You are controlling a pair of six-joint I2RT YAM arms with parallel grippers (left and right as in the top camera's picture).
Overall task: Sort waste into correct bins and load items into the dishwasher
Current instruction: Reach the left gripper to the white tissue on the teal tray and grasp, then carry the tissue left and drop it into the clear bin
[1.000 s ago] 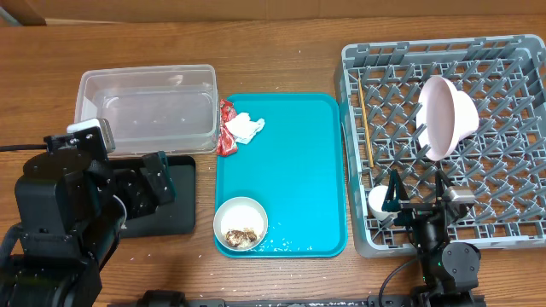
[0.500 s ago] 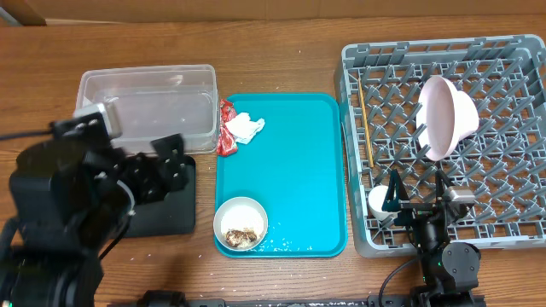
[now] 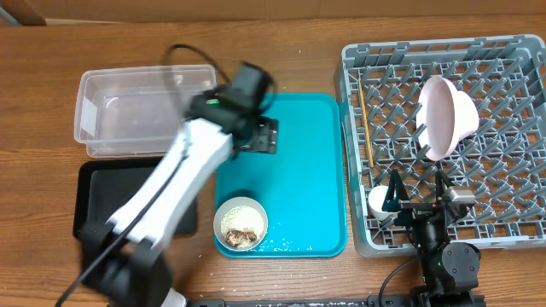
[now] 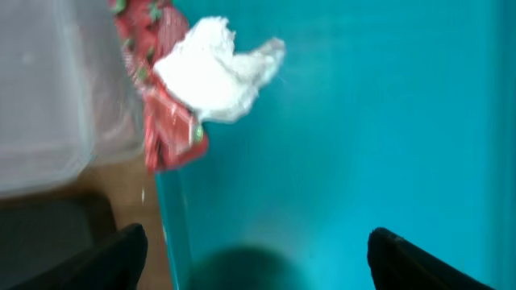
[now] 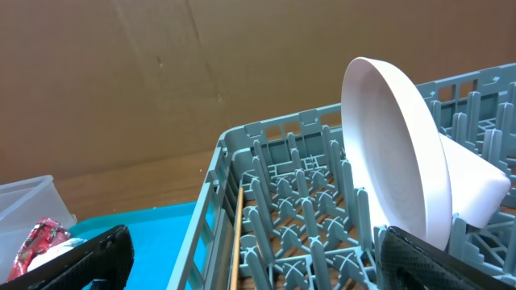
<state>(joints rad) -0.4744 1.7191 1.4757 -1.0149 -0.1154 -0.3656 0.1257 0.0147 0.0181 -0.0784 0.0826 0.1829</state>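
**Double-grab risk at the napkin/wrapper pile**

Overhead: shows left gripper (image 3: 265,135) out over the upper-left corner of teal tray (image 3: 307,170), blurred, so cannot tell jaw state from here. Hides the paper waste under the arm. Puts clear tub (image 3: 145,111) just to its left and black tray (image 3: 90,200) behind and left. Puts small white bowl (image 3: 240,213), holding rice and scraps (image 3: 240,232), behind it. Shows right gripper (image 3: 417,192) at the near edge of dish rack (image 3: 354,153), well apart from all that.

Left wrist: shows fingers spread wide, nothing between. Places white napkin (image 4: 218,68) ahead and left of centre, lying on red wrapper (image 4: 165,133), itself draped on the tray's left rim just beside the tub. Likely failure: closing on the pile and lifting both, then dumping two kinds of waste in one bin. Second: left finger catching the tray rim or tub wall on descent, given the off-centre line. Needs a shift left and a top-only pinch.

Right wrist: shows fingers apart, empty, over the rack. Places white plate (image 5: 395,161) on edge ahead-right, chopsticks (image 5: 236,234) ahead-left. No hazard while idle.
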